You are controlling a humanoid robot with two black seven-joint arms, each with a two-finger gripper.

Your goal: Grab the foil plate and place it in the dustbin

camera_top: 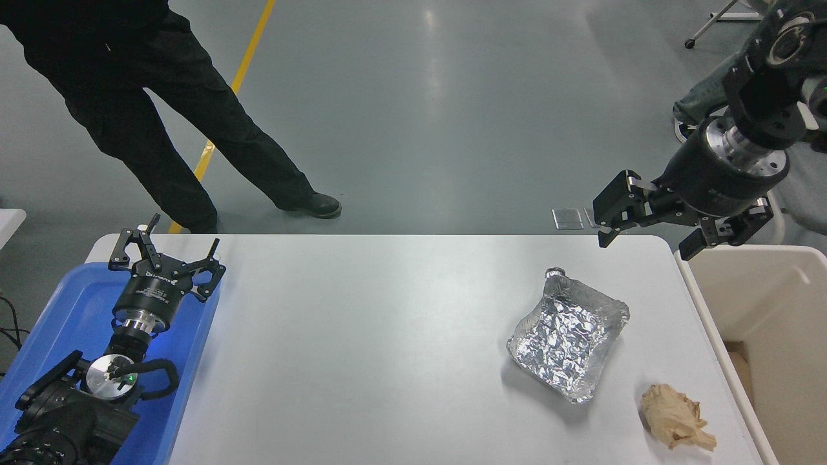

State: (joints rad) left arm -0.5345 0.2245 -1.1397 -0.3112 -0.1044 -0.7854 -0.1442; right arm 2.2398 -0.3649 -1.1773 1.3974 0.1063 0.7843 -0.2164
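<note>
The foil plate (568, 343) lies flat on the desk (362, 336), toward its right side, rims up and empty, with nothing touching it. A tan paper wad (675, 416) sits near it, closer to the camera and apart from it. The dustbin (743, 284) stands off the desk's right edge, its mouth open and only partly in view.

The right end effector (649, 226) hangs in the air over the desk's far right corner, well above the plate and beyond it, fingers spread and holding nothing. The left end effector (167, 257) is parked over the blue tray (58, 323) at the lower left, fingers also spread and empty. A person in black (161, 97) stands on the floor beyond the desk's far left corner.

The step in hand looks like the reach: nothing is picked up yet, so the task is at its start. The next move calls for bringing the right end effector down and toward the camera to the plate, lining its fingers across one raised rim, probably the far or right one, and pinching there. Foil is thin, so a hard squeeze may crush the rim, and a glancing touch may push the plate along the desk. The wad should be left alone.
</note>
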